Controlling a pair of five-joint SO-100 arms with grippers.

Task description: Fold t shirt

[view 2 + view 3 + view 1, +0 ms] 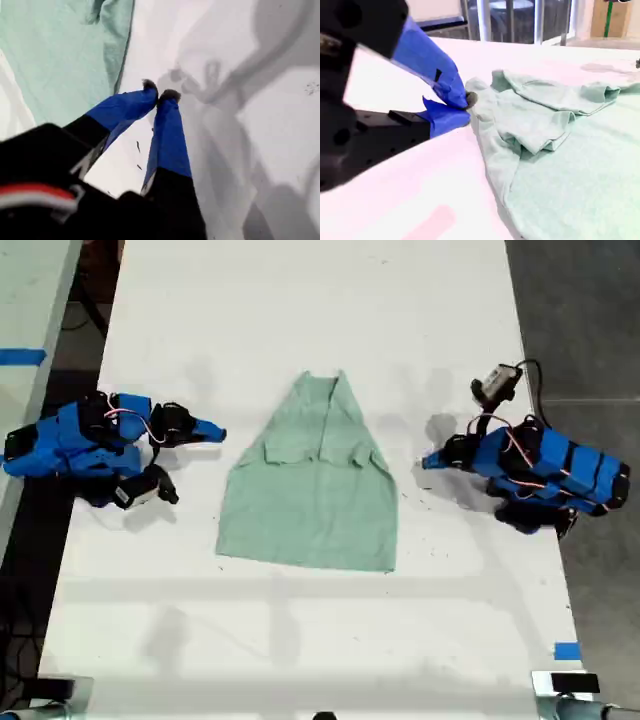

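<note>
**Both grippers idle beside the shirt**

Your first gripper (157, 95) has its jaws together on nothing, and so does your second gripper (466, 105). Between them, at the exterior view's centre, the t shirt (310, 490) lies flat with its sleeves tucked in. One risk: pinch a single layer and those folded sleeves spring open.

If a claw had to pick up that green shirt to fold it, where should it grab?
Probably a hem corner of the t shirt, pinched from the outer side, level with the table. The wide hem lies flat and free, while the sleeves are already folded inward at the narrow top, leaving little loose edge there.
</note>
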